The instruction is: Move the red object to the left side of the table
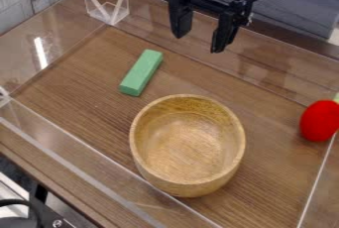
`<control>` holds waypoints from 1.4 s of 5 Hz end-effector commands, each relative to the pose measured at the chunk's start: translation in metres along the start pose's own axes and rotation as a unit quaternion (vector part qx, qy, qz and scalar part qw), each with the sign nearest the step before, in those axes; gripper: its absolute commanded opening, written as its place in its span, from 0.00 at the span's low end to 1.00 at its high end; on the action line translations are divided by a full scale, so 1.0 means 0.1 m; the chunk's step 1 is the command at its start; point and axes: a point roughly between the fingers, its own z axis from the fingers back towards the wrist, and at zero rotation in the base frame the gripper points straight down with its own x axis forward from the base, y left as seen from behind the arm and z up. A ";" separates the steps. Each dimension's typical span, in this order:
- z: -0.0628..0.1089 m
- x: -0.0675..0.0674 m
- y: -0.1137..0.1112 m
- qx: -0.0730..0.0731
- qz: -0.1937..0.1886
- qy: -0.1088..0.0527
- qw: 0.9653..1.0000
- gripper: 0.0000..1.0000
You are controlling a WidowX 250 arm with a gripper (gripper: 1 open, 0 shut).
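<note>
Hanging w/ jaws wide, empty — black gripper (200, 34) over brown wood-grain table (79, 68); small matte red egg-shaped object (319, 121) at right wall — well apart.

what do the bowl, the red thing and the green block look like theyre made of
Bowl: looks like light wood, matte, with visible grain rings inside.
Red object: probably felt or fabric, since it looks fuzzy and matte.
Green block: flat matte green, no grain showing; painted wood, foam or plastic, I cannot tell which.

My one camera sits high off the table's (79, 83) six o'clock edge, looking down toward twelve, close enough that the tabletop fills the frame.
</note>
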 end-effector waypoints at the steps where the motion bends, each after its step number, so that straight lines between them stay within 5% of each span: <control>1: -0.20 -0.01 -0.01 -0.006 0.022 0.018 1.000 1.00; 3: -0.38 0.24 -0.94 -0.010 -0.068 0.012 0.998 1.00; 4: -0.53 0.36 -1.34 -0.014 -0.050 0.001 0.999 1.00; 5: -0.68 0.45 -1.53 -0.020 -0.018 -0.012 1.000 1.00; 7: -0.68 0.54 -1.53 -0.019 0.028 -0.038 0.999 1.00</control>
